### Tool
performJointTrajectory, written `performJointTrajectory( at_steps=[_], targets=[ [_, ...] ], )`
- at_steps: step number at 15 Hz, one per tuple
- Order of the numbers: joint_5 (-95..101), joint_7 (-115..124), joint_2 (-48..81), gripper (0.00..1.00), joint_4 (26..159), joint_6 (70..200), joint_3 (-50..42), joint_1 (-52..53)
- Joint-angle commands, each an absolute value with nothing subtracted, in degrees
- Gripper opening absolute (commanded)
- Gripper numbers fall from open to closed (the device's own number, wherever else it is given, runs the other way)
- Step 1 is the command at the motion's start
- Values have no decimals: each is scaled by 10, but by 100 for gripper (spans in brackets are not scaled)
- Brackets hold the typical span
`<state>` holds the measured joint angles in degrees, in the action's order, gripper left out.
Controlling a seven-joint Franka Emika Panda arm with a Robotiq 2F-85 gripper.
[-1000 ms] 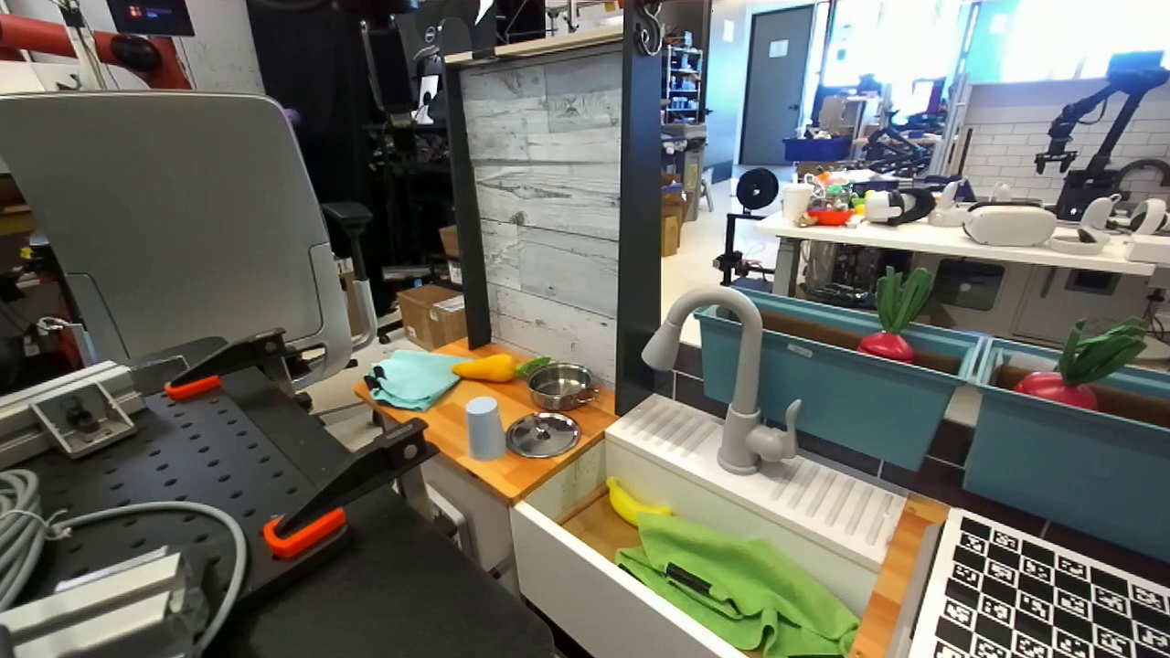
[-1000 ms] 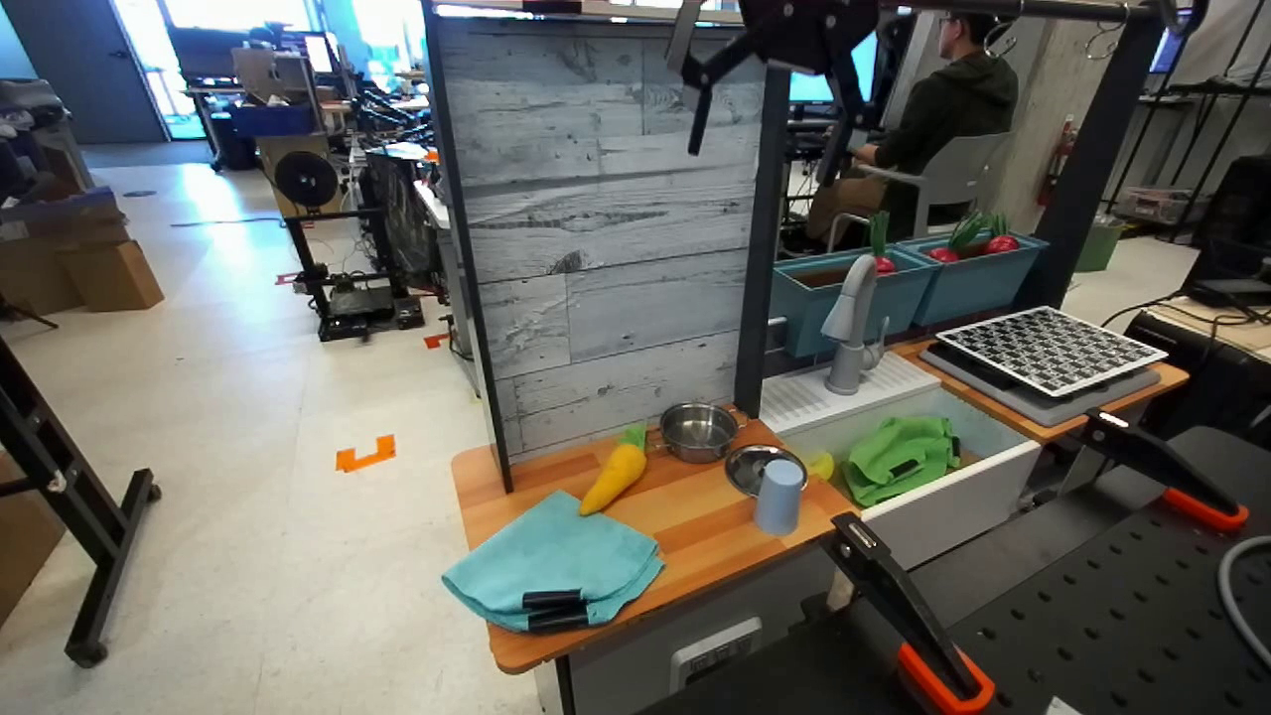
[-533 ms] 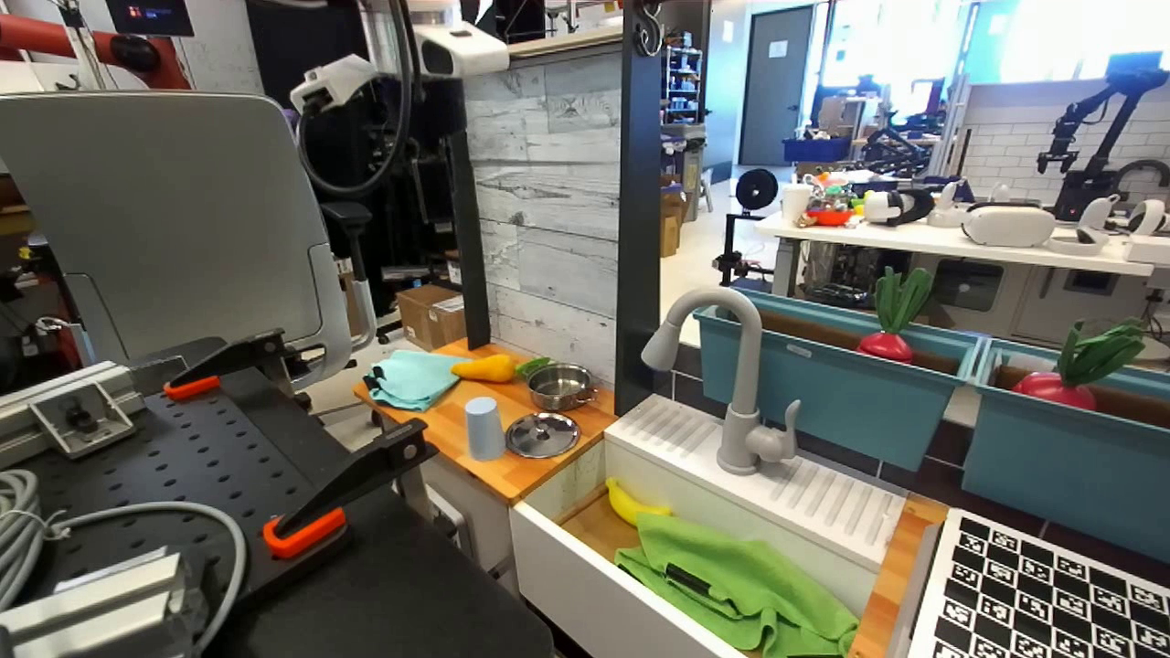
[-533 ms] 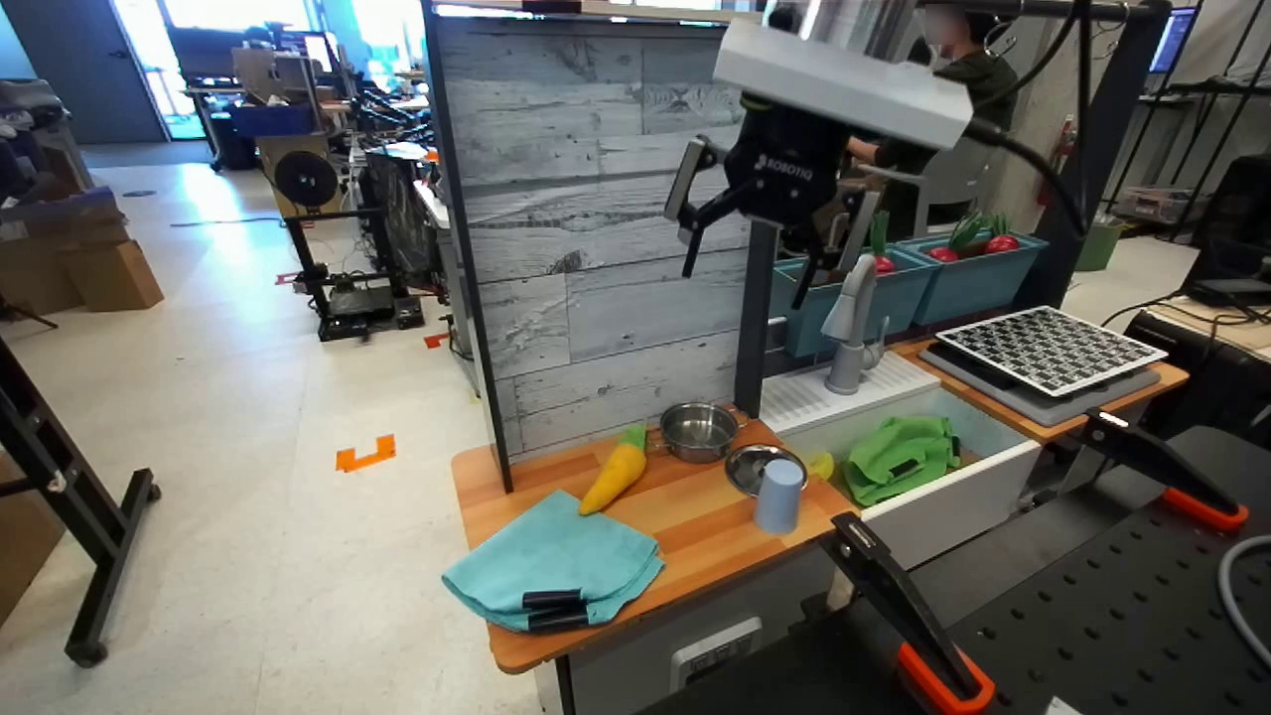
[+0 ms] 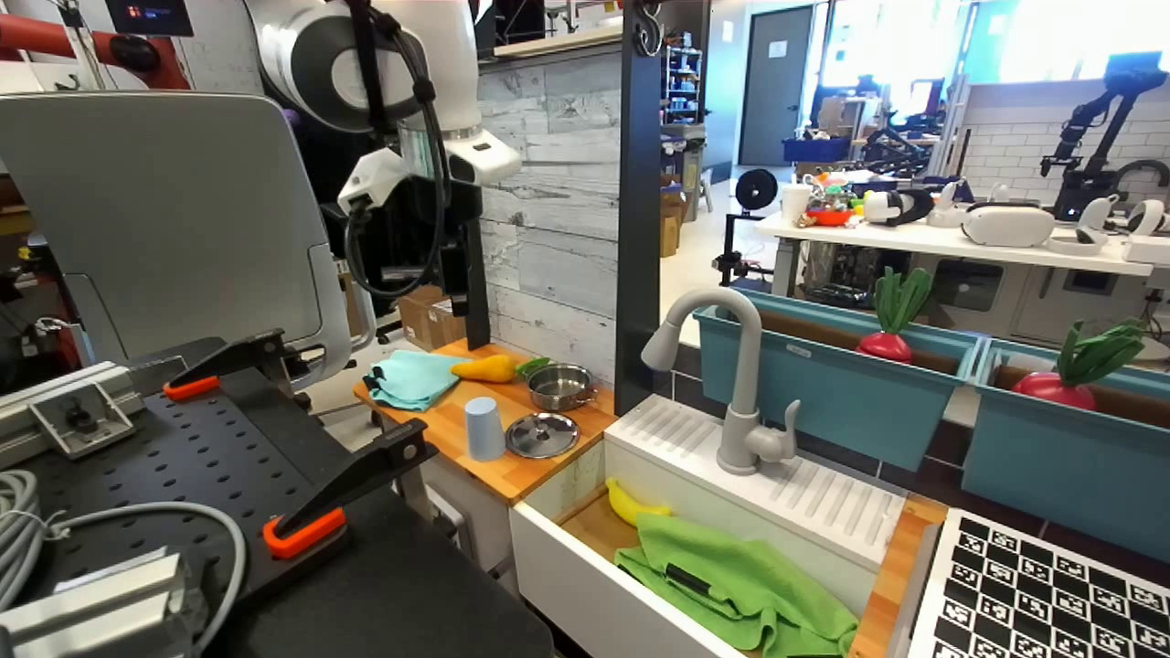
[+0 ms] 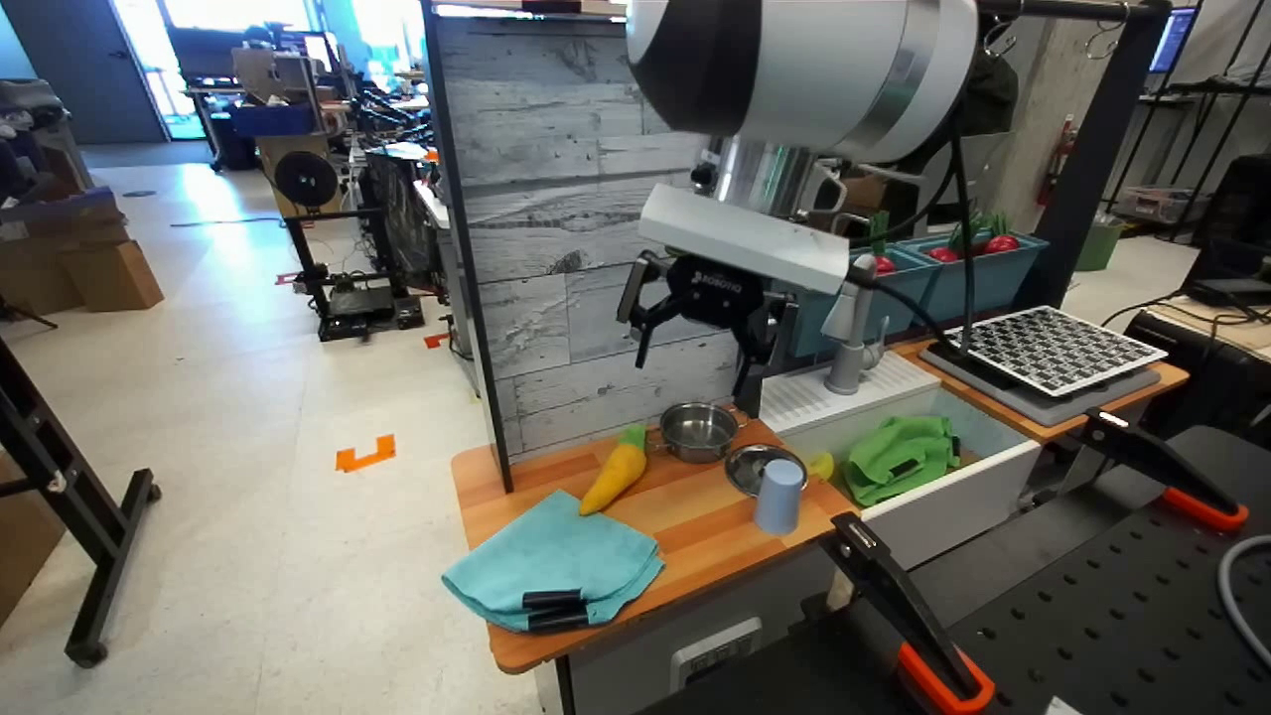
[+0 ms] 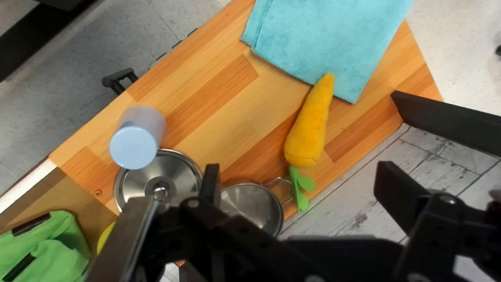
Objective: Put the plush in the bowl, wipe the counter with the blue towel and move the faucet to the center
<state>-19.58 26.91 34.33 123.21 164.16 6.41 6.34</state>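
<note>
The yellow-orange, carrot-shaped soft plush (image 7: 308, 127) lies on the striped wooden counter (image 7: 227, 109), its tip over the edge of the folded light-blue cloth towel (image 7: 325, 39). Taking the plush as the centre of a clock face in my wrist view, the towel is at twelve, and the round, shiny metal pan with loop handles (image 7: 250, 203) at seven; one handle is right by the plush's green leaves, and whether they touch I cannot tell. My black two-fingered gripper (image 6: 690, 377) hangs above the counter, released, its fingers parted wide. At eight I find a round metal lid with a knob (image 7: 172, 172), and at nine a pale-blue tapered cup (image 7: 135, 145), upside down just beside the lid. Farther out at eight, inside the white sink basin (image 5: 567, 576), lie a crumpled green cloth with black strips (image 7: 58, 252) and a yellow banana (image 5: 632, 504). In an exterior view the grey gooseneck faucet (image 5: 747, 393) stands upright behind the basin, its spout bent toward nine o'clock. From its base, teal rectangular planters (image 5: 823, 393) run from one to three o'clock, and a black-and-white chequered board (image 5: 1051, 585) lies at four.
</note>
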Motion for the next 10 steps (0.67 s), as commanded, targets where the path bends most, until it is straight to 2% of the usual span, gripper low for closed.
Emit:
performJointTrajectory(
  at_steps=[1, 10],
  targets=[
    [-204, 296, 428, 100, 1152, 1653, 44, 94],
    [-192, 392, 572, 100, 1000, 1626, -17, 165]
  ],
)
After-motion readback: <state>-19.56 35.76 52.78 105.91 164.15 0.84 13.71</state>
